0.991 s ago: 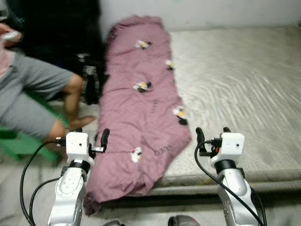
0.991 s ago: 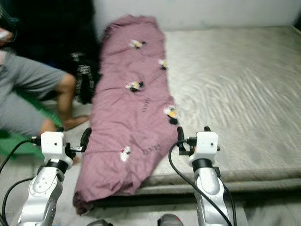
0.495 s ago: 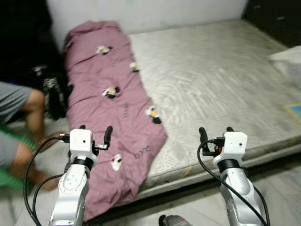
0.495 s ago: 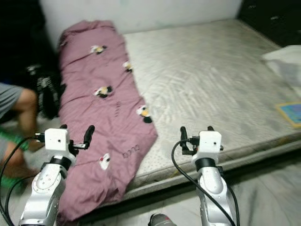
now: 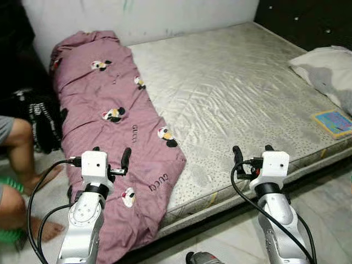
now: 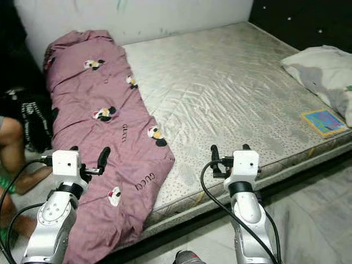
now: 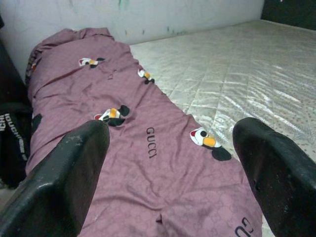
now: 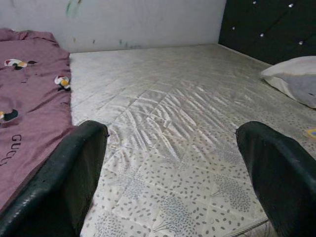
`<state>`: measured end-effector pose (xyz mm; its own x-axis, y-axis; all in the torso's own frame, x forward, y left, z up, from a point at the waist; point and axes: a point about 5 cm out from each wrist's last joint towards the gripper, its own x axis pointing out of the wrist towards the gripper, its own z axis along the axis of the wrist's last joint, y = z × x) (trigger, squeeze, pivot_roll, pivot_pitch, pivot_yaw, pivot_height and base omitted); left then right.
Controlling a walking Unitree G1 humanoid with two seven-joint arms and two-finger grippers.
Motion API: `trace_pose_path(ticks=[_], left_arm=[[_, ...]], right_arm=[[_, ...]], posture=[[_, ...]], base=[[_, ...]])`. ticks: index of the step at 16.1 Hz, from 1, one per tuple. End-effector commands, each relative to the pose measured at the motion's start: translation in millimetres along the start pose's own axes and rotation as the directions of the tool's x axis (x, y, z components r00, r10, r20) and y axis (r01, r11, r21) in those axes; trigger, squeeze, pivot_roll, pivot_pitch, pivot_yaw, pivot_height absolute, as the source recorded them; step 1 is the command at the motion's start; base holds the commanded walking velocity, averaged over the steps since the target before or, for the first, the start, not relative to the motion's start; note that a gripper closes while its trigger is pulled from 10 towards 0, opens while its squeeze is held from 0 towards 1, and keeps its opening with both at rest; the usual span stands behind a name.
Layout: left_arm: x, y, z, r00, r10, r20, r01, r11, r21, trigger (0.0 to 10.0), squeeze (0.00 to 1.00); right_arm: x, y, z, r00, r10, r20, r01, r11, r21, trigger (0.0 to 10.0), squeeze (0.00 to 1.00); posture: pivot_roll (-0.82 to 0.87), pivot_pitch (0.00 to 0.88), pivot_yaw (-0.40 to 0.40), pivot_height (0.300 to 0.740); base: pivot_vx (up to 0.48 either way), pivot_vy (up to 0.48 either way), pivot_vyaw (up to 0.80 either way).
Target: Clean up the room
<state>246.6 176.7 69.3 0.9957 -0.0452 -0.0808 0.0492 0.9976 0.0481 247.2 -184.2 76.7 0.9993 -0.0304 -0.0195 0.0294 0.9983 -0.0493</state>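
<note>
Left eye view shows both grippers raised short of the bed: the left gripper [image 5: 111, 157] hovers over the near end of the quilt [image 5: 110, 126], the right gripper [image 5: 251, 155] over the near edge of the bare mattress [image 5: 231, 82]. Each has its fingers spread wide and holds nothing, which the wrist views confirm.

Risks, as I judge them. The quilt's near end spills over the mattress edge toward the floor, so a pinch on that overhang alone could drag the whole length off the bed rather than lift it. The cloth is soft and loosely rumpled, and a shallow grip may catch a single fold and slip. A person's leg [image 5: 22, 148] and foot sit just beside the quilt's left edge, close to the left arm, so a wide swing there could strike them. A dark bag [image 5: 38, 118] lies against the same edge and could snag.

The quilt is mauve, printed with small cartoon figures and lettering. It lies as one long, roughly folded strip along the mattress's left side, running from the near edge to the far wall. Farther right, a pillow [image 5: 324, 69] and a small flat booklet [image 5: 334, 121] rest well apart from it.
</note>
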Motion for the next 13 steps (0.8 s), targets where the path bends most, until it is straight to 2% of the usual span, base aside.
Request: trace_pose_path(ticks=[1, 6, 13], left_arm=[[-1.4, 2.8, 1.8, 1.0, 0.024, 0.006, -0.024, 1.0, 0.016, 10.0, 0.0], [-0.3, 0.5, 6.7, 1.0, 0.007, 0.017, -0.008, 1.0, 0.022, 10.0, 0.0], [3.7, -3.2, 10.4, 1.0, -0.008, 0.025, 0.007, 0.999, 0.035, 10.0, 0.0]], right_arm=[[3.2, 0.9, 3.6, 1.0, 0.007, 0.004, -0.007, 1.0, 0.003, 10.0, 0.0], [4.0, 1.4, 4.4, 1.0, 0.006, 0.009, -0.006, 1.0, 0.005, 10.0, 0.0], [10.5, 2.4, 5.4, 1.0, 0.01, 0.015, -0.01, 1.0, -0.001, 10.0, 0.0]], posture=[[-0.06, 0.0, 0.057, 0.74], [-0.07, 0.0, 0.062, 0.74], [-0.06, 0.0, 0.061, 0.74]], base=[[0.0, 0.0, -0.8], [0.0, 0.0, -0.72], [0.0, 0.0, 0.0]])
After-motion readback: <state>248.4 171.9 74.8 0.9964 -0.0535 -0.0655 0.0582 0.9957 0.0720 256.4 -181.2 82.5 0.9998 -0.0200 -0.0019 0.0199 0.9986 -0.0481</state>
